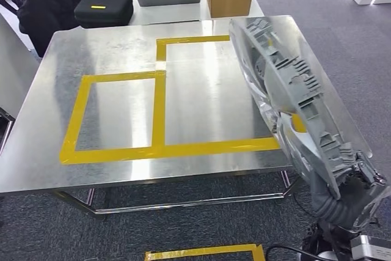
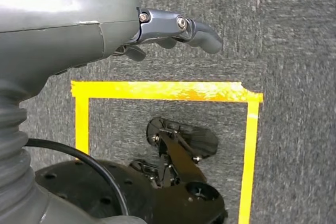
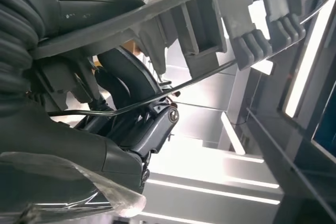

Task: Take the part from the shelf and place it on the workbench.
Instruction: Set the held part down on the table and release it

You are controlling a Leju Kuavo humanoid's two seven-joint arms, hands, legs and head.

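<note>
Holding: my right hand (image 1: 343, 203) grips the part (image 1: 286, 96), fingers (image 3: 152, 129) wrapped on it.
Part: tilted above the workbench (image 1: 124, 47) right edge.
Left hand (image 2: 130, 24): fingers stretched out, holding nothing.

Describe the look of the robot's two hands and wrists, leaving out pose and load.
The left hand has a smooth grey shell with a seam line, a grey ribbed cuff at the wrist, and dark metallic fingers with silver screws. A black cable runs beside the cuff. The right hand has glossy dark fingers with a silver screw, and the same grey ribbed cuff.
</note>
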